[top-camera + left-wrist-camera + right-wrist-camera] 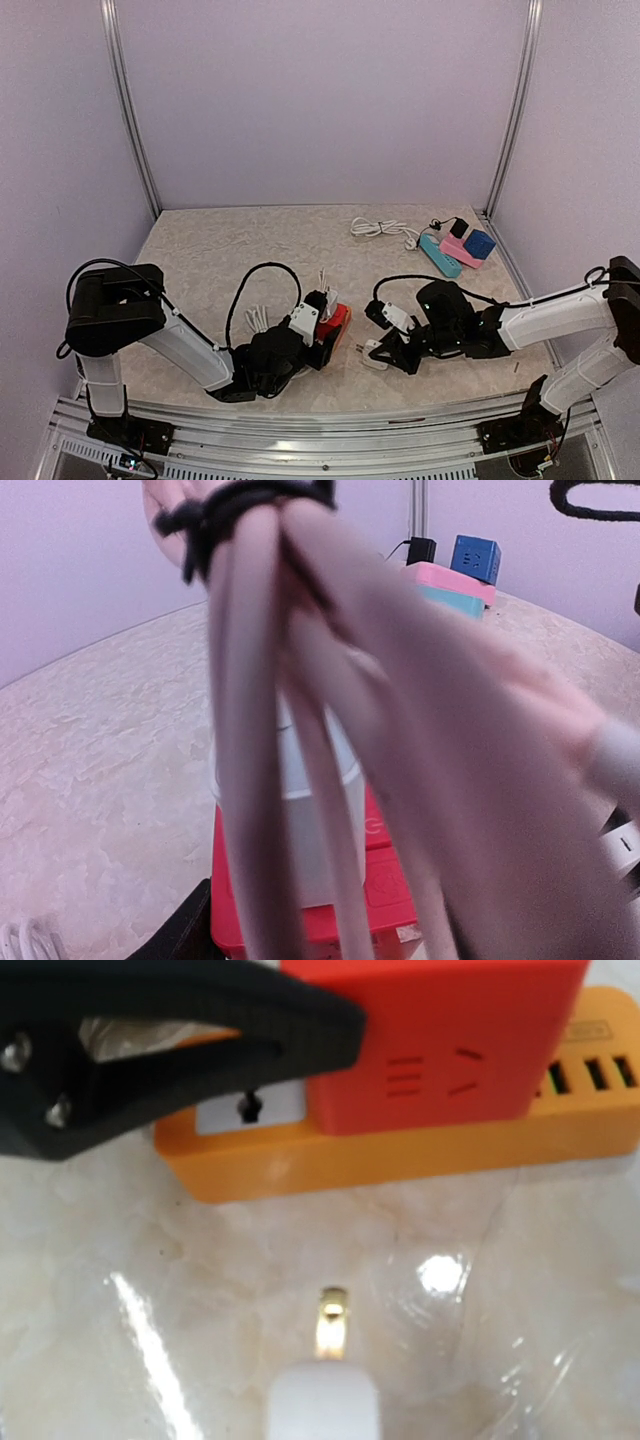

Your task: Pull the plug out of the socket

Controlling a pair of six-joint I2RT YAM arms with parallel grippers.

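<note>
A power strip (335,326), red over orange, and a white plug (372,358) with a brass-yellow pin (332,1320) stand out against the table's (230,250) beige, marble-like mottling. Elsewhere: a teal strip (440,257), a pink strip (461,251), a blue cube (479,243), a white cable (378,228); the walls (320,100) are pale lilac.

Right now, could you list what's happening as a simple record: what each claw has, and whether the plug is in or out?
left gripper: clamped on the red-and-orange power strip
right gripper: shut on the white plug
plug state: out of the socket, brass prong facing the strip across a gap
cable bundle: white, tied in black, close to the left wrist camera
far right corner: spare power strips, blue cube adapter
</note>
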